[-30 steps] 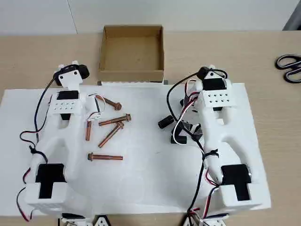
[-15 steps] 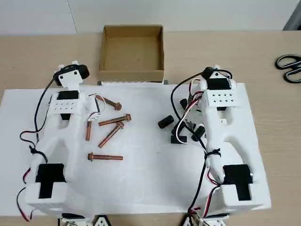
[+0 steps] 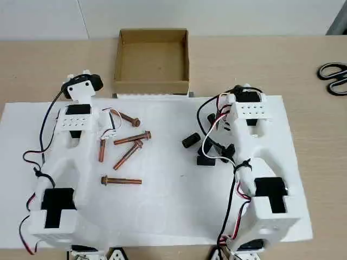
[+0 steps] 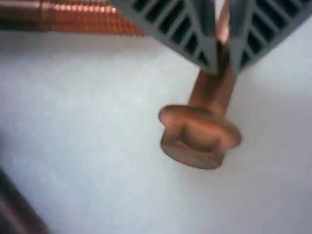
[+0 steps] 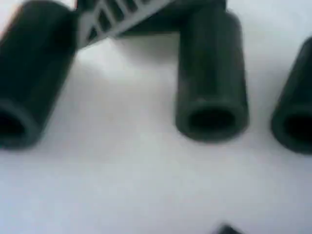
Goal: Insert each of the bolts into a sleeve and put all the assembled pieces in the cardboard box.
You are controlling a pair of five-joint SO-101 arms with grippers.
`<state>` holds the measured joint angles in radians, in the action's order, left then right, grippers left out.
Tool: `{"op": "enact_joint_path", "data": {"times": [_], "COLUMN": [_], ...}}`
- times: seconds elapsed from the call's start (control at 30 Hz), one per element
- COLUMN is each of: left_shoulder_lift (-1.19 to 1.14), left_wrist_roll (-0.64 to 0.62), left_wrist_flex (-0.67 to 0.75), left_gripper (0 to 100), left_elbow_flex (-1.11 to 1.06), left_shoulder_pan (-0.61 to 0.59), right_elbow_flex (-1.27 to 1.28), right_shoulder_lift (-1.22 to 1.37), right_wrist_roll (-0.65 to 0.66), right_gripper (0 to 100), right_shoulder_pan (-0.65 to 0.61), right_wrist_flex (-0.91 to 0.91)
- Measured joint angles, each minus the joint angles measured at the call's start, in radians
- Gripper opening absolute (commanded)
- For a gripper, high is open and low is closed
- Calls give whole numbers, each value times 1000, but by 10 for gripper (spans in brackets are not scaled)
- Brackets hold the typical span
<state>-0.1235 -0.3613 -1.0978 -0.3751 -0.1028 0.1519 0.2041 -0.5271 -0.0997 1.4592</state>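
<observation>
We are clamping the left gripper [image 4: 222,53] on the shank of a copper bolt [image 4: 200,136]. Its ribbed grey fingers [image 4: 185,24] are pressing in from both sides just above the flanged head, which is pointing down at the white sheet [image 4: 97,170]. A second bolt's threaded shank [image 4: 92,17] is lying close behind.

We cannot tell whether the right gripper [image 5: 146,19] is grasping anything. It is sitting low among three black sleeves, with the middle sleeve [image 5: 212,87] right against it, and the other sleeves [image 5: 29,83] are lying to either side.

From above, we are seeing loose bolts [image 3: 121,180] scattered beside the left arm and one sleeve [image 3: 191,140] apart from the rest. The cardboard box [image 3: 152,85] is standing on the table [image 3: 303,59] just beyond the sheet, and scissors [image 3: 333,76] are lying well off to the right.
</observation>
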Motion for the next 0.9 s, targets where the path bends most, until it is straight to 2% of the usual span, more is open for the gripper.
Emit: {"op": "enact_joint_path", "data": {"times": [0.5,0.7,0.9], "left_shoulder_lift": [0,0,0], "left_wrist_roll": [0,0,0], "left_wrist_flex": [0,0,0], "left_gripper": [7,7,7], "left_elbow_flex": [0,0,0], "left_shoulder_pan": [0,0,0], "right_elbow_flex": [-11,-43,-51], "right_shoulder_lift": [81,87,89], "right_wrist_roll": [-3,-3,-3], "right_gripper": [177,68,57], "right_shoulder_pan": [0,5,9], "right_wrist_flex": [-69,-68,-68]}}
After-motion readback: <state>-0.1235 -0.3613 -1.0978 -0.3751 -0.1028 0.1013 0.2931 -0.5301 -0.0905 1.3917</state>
